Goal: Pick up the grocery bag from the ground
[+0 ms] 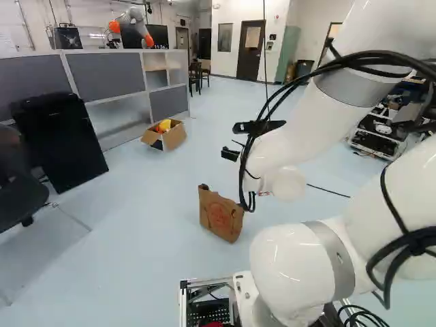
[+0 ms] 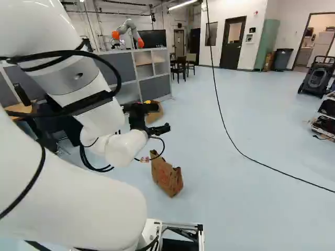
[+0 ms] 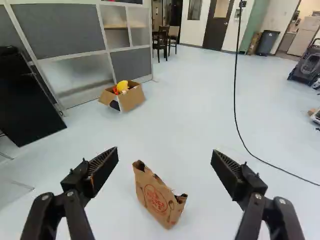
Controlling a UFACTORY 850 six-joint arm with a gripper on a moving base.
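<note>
Although the gripper (image 3: pixel 165 154) is raised clear of the floor (image 3: pixel 190 110), its jaws stand wide apart and grip nothing, presumably to leave room for the grocery bag (image 3: pixel 156 199). The bag rests on the floor ahead of and below it, apparently propped by its own stiff sides. Reaching it likely requires lowering and a steeper tilt.

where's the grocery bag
The brown paper bag is on the pale floor, left of the white arm in the left base view, nearer than the cardboard box.
</note>
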